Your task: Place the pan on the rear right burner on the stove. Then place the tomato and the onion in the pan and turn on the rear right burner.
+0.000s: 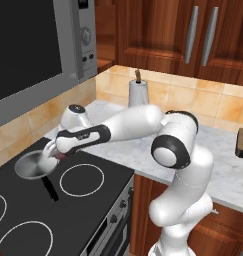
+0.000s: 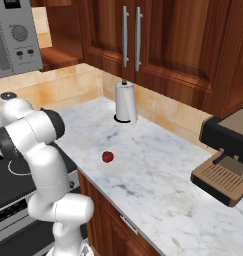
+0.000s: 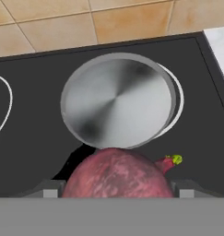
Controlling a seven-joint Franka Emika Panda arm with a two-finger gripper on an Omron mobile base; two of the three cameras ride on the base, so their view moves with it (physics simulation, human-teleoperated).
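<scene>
- Claw (image 3: pixel 115 191): closed on the onion (image 3: pixel 117 174), seen in the hand view held between the two light grey tips; it hangs above the stove (image 1: pixel 23 220), just short of the pan (image 3: pixel 117 100).
- Onion: dull purplish-pink ball with mottled skin and a small green-tipped stub to one side; judged firm, light and smooth, so liable to roll once released; the grip across its widest part looks sound.
- Pan: directly ahead of and below the claw; shallow, round, brushed silver-grey metal, empty; it sits on the rear right burner (image 3: pixel 177 103) slightly off centre, the white ring showing past one side; its thin black handle (image 1: pixel 50 188) points toward the stove front.
- Tomato (image 2: pixel 108 157): bright red, smooth, small; lies on the marble counter (image 2: pixel 158 185), well apart from the claw; judged softer than the onion, needing a gentler squeeze.
- Stove glass: flat, black, glossy.
</scene>
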